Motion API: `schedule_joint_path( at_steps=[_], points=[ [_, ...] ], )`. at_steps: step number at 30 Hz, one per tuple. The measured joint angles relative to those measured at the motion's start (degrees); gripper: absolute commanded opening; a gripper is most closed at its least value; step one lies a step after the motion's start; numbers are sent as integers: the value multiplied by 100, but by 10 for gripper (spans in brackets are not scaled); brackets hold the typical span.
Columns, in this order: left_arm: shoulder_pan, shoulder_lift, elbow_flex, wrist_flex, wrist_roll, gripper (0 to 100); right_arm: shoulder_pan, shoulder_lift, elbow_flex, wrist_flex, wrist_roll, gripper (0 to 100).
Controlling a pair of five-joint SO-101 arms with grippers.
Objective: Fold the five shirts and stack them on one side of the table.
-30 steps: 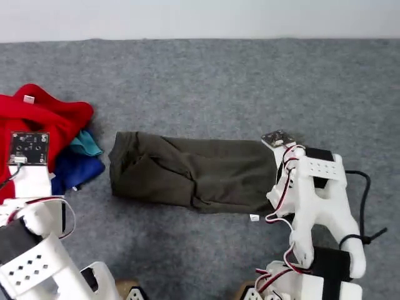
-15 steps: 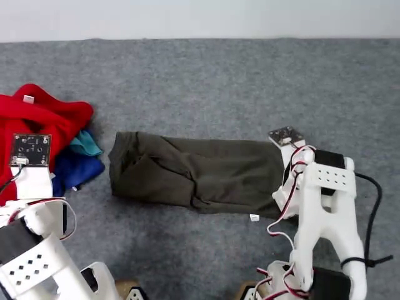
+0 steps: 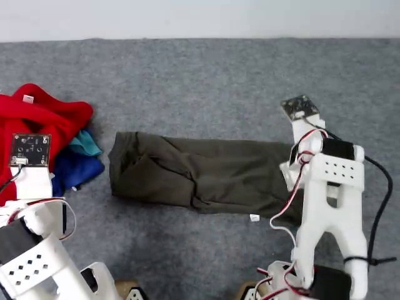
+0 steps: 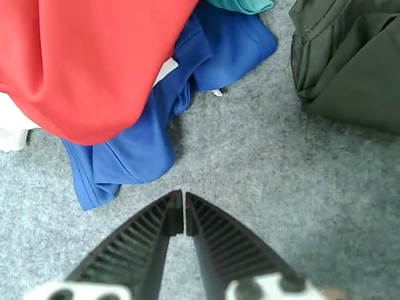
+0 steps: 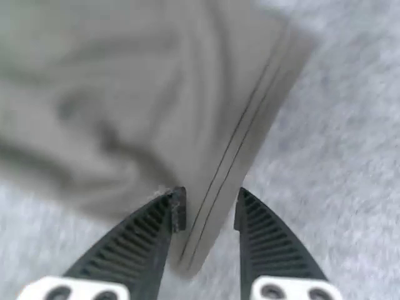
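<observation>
The right gripper [image 5: 209,203] stands part-open over the right end of the long, loosely folded olive-green cotton shirt [image 3: 194,172]. Its two black ribbed fingers [image 5: 156,240] straddle the shirt's stitched hem. One tip is over the cloth and the other over the grey felt table cover [image 3: 206,75] just past the edge. The jaws hold nothing, and whether a tip presses on the fabric cannot be told.

The olive shirt lies across the middle of the table as a band running left to right. Its left end is bunched into folds and its right end is tucked under the white right arm [image 3: 328,194]. A small white tag [image 3: 254,217] sits on the felt just near the shirt's near edge.

The left gripper [image 4: 185,212] is closed, its tips pressed together and gripping nothing. It hangs over bare felt on the near side of the crumpled royal-blue shirt [image 4: 156,119], apart from it.

That blue shirt belongs to a heap at the left edge of the table. The bright red shirt [image 3: 44,115] is draped on top. A teal shirt [image 3: 85,144] peeks out on the heap's right, and a bit of white cloth [image 4: 12,134] shows beneath the red. The heap lies just beside the olive shirt.
</observation>
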Motion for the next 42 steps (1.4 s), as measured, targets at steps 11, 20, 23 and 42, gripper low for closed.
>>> schedule_joint_path(
  at_steps=[11, 20, 23, 42],
  points=[
    [0, 0, 0, 0, 0, 16, 26, 1873, -431, -1741, -290, 147],
    [0, 0, 0, 0, 0, 16, 202, 2831, -1292, -1864, -659, 143],
    [0, 0, 9, 0, 0, 16, 141, 3349, -1538, -1881, -668, 84],
    [0, 0, 343, -114, 0, 16, -105, 3569, -3182, -633, -325, 143]
  ],
)
